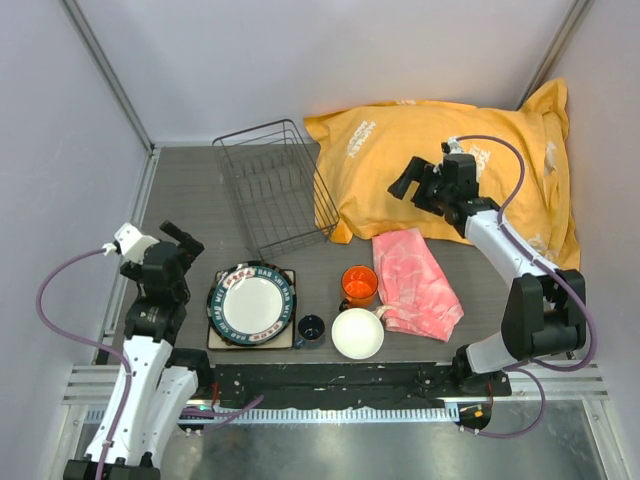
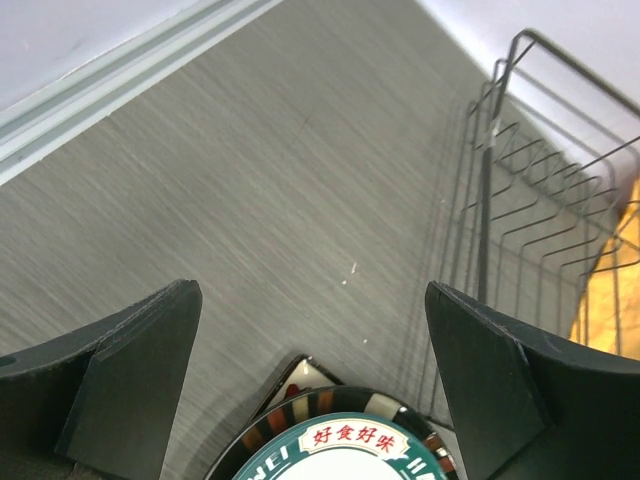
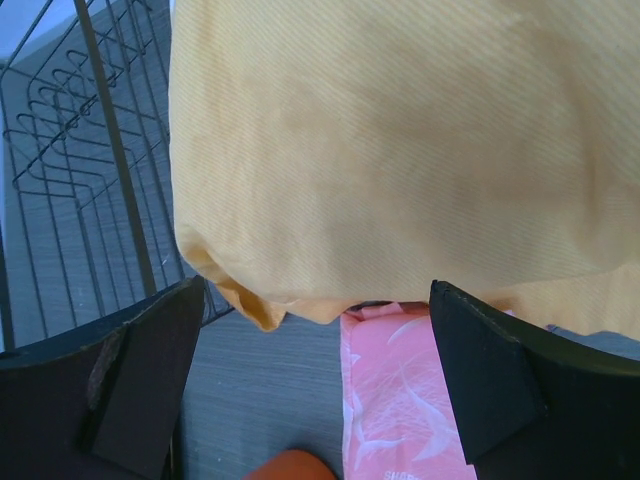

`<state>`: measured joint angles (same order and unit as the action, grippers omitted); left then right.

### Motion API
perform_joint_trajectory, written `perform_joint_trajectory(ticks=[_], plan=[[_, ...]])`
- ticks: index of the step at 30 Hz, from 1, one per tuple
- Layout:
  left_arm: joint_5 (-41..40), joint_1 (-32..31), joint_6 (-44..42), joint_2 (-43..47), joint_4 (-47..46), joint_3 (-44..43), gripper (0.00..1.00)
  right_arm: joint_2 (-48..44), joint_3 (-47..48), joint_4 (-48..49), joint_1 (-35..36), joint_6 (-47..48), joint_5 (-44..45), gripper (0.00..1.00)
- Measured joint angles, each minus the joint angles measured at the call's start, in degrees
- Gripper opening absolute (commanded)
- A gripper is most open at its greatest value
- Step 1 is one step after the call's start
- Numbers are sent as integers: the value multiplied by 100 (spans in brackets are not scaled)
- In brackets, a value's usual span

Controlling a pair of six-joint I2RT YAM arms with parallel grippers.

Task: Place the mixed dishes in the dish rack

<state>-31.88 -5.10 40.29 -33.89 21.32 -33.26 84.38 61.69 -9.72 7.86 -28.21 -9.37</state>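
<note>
The dish rack (image 1: 272, 185), an empty dark wire basket, stands at the back middle of the table. A white plate with a dark patterned rim (image 1: 252, 304) lies on a square beige tray (image 1: 216, 341) at the front left. To their right are a small dark-blue cup (image 1: 310, 328), a white bowl (image 1: 358, 333) and an orange mug (image 1: 359, 285). My left gripper (image 1: 183, 237) hangs open just left of and behind the plate (image 2: 340, 455), holding nothing. My right gripper (image 1: 407, 177) is open above the yellow bag, right of the rack (image 3: 80, 170), and holds nothing.
A big yellow pillow-like bag (image 1: 450, 160) fills the back right and touches the rack's right side. A pink cloth (image 1: 415, 282) lies in front of it, beside the mug (image 3: 295, 465). Grey walls close in the left, the right and the back.
</note>
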Motion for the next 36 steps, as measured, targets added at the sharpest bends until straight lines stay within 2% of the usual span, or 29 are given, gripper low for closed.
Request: perform_joint_trajectory(ticks=[7,16,20,25,30,36], plan=[[50,0,42,-254,273,-17,100,15,-289,295,-286,-568,-577,100],[219,2,267,-426,680,-428,100,-59,-219,531,-199,-874,-428,100],[306,2,282,-470,809,-603,100,-249,-105,365,387,-723,24,100],[466,4,275,-529,942,-673,100,-815,-83,76,1897,-367,737,100],[518,4,284,-507,1056,-654,100,-1239,-83,-68,2802,-267,1069,99],[601,4,387,-396,1069,-492,100,-990,-37,-356,3864,-160,1429,97]])
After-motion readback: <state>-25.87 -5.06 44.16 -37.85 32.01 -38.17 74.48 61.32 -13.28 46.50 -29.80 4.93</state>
